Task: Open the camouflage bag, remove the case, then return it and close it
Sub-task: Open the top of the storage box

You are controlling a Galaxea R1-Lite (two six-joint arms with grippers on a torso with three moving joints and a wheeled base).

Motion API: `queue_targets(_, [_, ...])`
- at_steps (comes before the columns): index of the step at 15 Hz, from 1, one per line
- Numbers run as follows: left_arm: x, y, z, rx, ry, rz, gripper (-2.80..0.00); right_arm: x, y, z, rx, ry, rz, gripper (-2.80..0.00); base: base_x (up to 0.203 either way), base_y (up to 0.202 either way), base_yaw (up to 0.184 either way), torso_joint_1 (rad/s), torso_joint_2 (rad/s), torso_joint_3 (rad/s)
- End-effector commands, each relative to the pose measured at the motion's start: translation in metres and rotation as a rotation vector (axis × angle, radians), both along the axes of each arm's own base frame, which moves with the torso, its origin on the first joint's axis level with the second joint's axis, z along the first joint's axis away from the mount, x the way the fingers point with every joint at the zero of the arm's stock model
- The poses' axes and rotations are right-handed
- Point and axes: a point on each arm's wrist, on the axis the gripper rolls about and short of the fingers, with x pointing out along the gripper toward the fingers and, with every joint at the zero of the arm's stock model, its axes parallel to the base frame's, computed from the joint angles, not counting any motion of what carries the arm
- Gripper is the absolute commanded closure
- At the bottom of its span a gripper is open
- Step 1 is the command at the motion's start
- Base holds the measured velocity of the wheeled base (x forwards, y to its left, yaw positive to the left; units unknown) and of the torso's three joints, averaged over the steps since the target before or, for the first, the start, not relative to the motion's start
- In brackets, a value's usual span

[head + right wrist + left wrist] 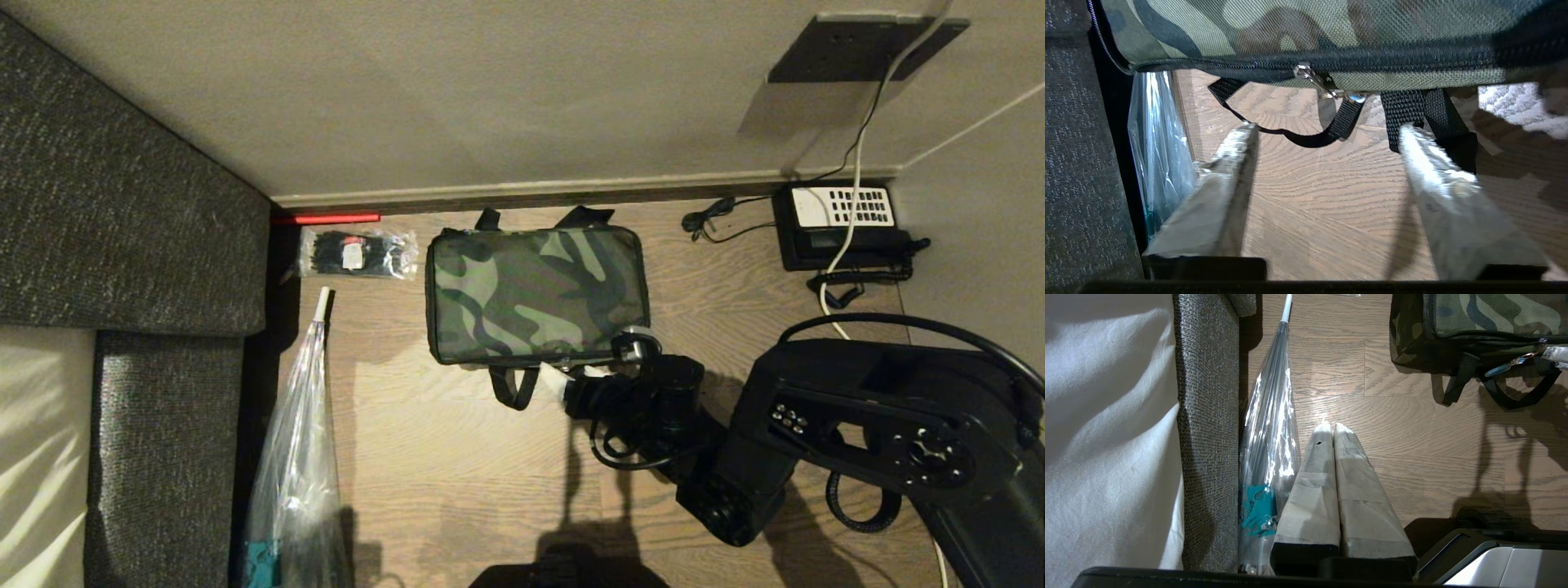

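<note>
Camouflage bag (536, 294) lies flat on the wooden floor (457, 457), zipped shut, with its far edge close to the baseboard at the foot of the wall. Black strap loops poke out at its 12 o'clock edge, and another strap loop (514, 385) hangs out at its 6 o'clock edge. In the right wrist view the closed zipper runs along the bag's near side, and the metal zipper pull (1323, 83) dangles from it just above the strap.

Right gripper (589, 366) sits at the bag's 5 o'clock corner, right beside the near edge. Its taped fingers (1224, 192) stand wide apart with bare floor between them and nothing in their grasp; the tips stop just short of the zipper line, one near the strap loop.

Left gripper (1329, 426) hangs over bare floor well off to the bag's 7 o'clock, its two taped fingers pressed together and empty.

At the bag's 9 o'clock lies a clear packet of black cable ties (357, 253). A folded transparent umbrella (298, 457) rests along the grey sofa (122, 196) towards 8 o'clock. At 3 o'clock, near the wall, sits a black telephone (841, 229) with a white keypad.
</note>
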Motion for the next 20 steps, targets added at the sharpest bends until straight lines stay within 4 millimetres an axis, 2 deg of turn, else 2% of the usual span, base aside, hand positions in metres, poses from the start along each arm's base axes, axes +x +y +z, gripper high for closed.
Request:
queue_targets(1, [0.000, 0.000, 0.000, -0.001, -0.004, 0.000, 0.00, 0.006, 0.004, -0.005, 0.023, -0.002, 0.000, -2.80, 0.000, 0.000, 0.000, 0.000, 0.00, 0.000])
queue_targets(5, [0.000, 0.000, 0.000, -0.001, -0.004, 0.000, 0.00, 0.012, 0.007, -0.001, 0.059, -0.018, -0.004, -2.80, 0.000, 0.000, 0.000, 0.000, 0.00, 0.000])
queue_targets(13, [0.000, 0.000, 0.000, -0.001, -0.004, 0.000, 0.00, 0.006, 0.008, 0.019, 0.135, -0.004, 0.005, -2.80, 0.000, 0.000, 0.000, 0.000, 0.00, 0.000])
queue_targets(17, [0.000, 0.000, 0.000, -0.001, -0.004, 0.000, 0.00, -0.005, 0.006, 0.007, 0.092, 0.038, 0.035, -2.80, 0.000, 0.000, 0.000, 0.000, 0.00, 0.000])
queue_targets(20, [0.000, 0.000, 0.000, -0.001, -0.001, 0.000, 0.00, -0.009, 0.005, -0.002, -0.028, -0.004, 0.071, -2.80, 0.000, 0.000, 0.000, 0.000, 0.00, 0.000])
